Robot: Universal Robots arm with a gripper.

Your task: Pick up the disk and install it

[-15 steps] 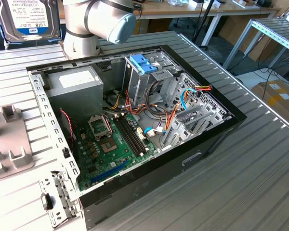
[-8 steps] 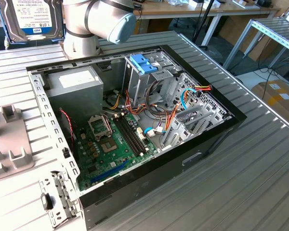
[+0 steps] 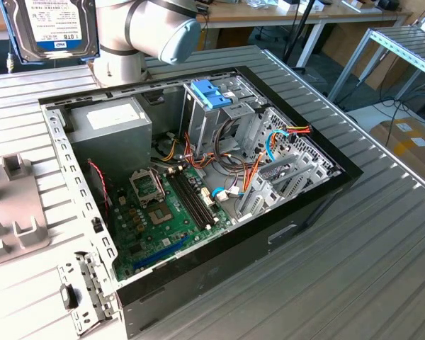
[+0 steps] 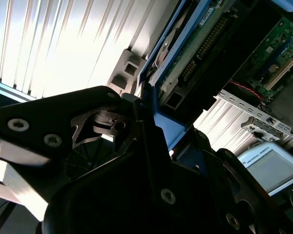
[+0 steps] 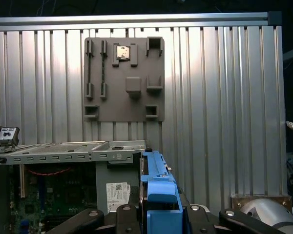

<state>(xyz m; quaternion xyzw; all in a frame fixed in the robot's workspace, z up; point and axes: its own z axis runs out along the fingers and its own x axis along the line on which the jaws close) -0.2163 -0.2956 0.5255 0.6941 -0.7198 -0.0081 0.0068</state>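
Care needed, I judge: firm squeeze on flat rectangular silver-metal disk in bright blue plastic carrier (image 3: 48,27), level carry, no knock on walls or cables (image 3: 255,163) of open black computer case (image 3: 219,276) below hand (image 5: 158,219), little aside. Hand closed on disk, lifted in air; white-and-blue label (image 3: 49,18) on face.

Exterior view overlooks the open case (image 3: 234,263); both wrist views see it past the disk (image 5: 158,195)
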